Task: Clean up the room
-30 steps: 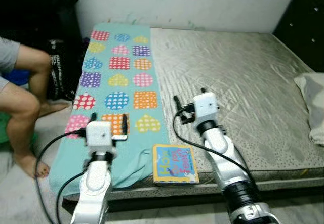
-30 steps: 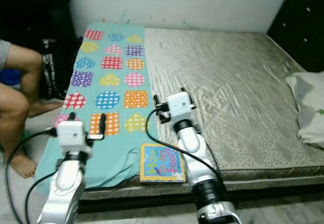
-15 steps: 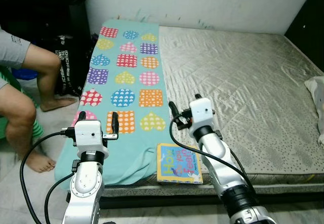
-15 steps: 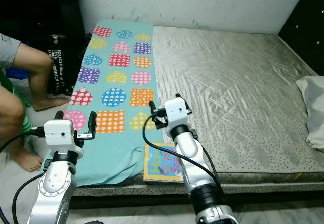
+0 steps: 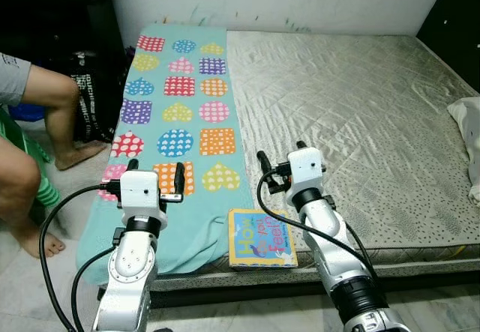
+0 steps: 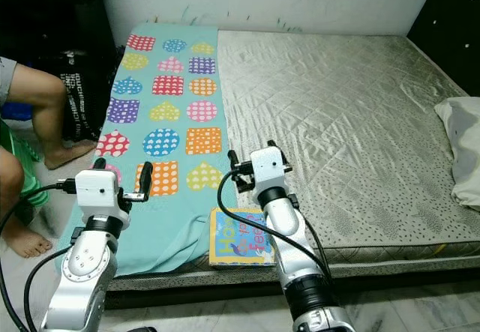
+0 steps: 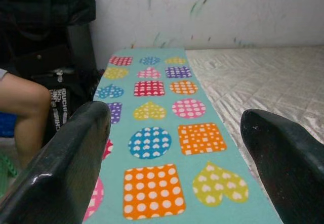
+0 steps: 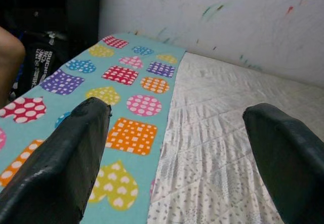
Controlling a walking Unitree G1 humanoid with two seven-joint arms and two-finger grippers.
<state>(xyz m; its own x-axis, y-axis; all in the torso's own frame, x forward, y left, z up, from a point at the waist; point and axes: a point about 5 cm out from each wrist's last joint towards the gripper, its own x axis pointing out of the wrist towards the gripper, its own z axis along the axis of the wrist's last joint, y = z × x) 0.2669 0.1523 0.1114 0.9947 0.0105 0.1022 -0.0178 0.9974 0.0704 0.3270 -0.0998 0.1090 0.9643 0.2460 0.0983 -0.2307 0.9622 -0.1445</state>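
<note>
We find the tidying barely begun: the book (image 5: pixel 261 237) lies at the near edge of the mattress (image 5: pixel 360 115), touching the spotted blanket (image 5: pixel 180 107). Left gripper (image 5: pixel 156 177) and right gripper (image 5: pixel 279 161) hover above the bed, jaws spread wide, holding and touching nothing

Two silver arms with white, boxy wrist housings. Looping black cables alongside. Long black fingers (image 7: pixel 66 173) at each tip.
</note>
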